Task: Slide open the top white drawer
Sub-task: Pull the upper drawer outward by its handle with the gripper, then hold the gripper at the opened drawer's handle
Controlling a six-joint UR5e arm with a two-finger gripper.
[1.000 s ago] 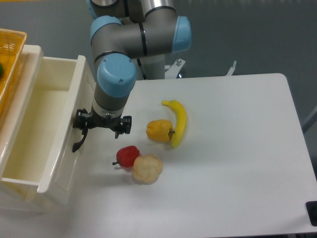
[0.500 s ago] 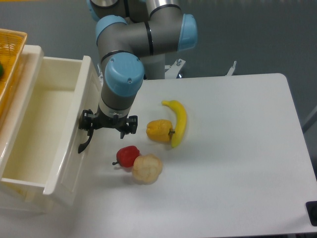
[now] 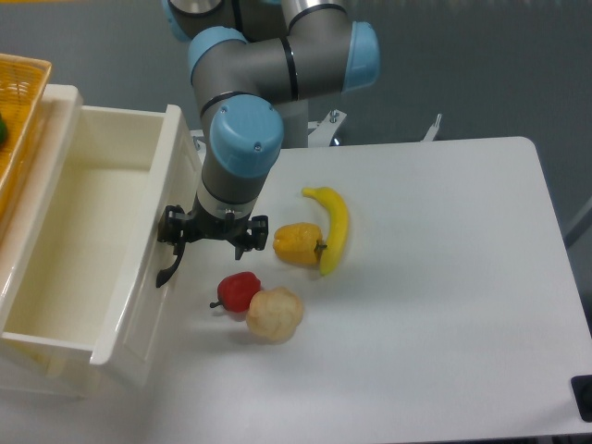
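Drawn farther out than a second ago, the drawer (image 3: pixel 88 240) now carries its front panel well right of where it stood, and the gripper (image 3: pixel 211 231) has travelled right with it. Just right of the gripper lies a yellow pepper (image 3: pixel 297 244), touching a banana (image 3: pixel 333 227) beyond it. Just below the gripper sit a red pepper (image 3: pixel 240 291) and, against it, a pale bun-like thing (image 3: pixel 275 314); both are near the drawer front but apart from it. All rest on the white table (image 3: pixel 444 305). To the far left, above the chest, shows an orange basket (image 3: pixel 18 111).

Glossy and cream-white, the drawer stands wide open, its deep rectangular tray bare inside. Its curved black handle (image 3: pixel 169 268) juts from the front panel directly at the gripper's left side. The fingers do not pinch the handle but merely hook it, standing open in plain view below the wrist.
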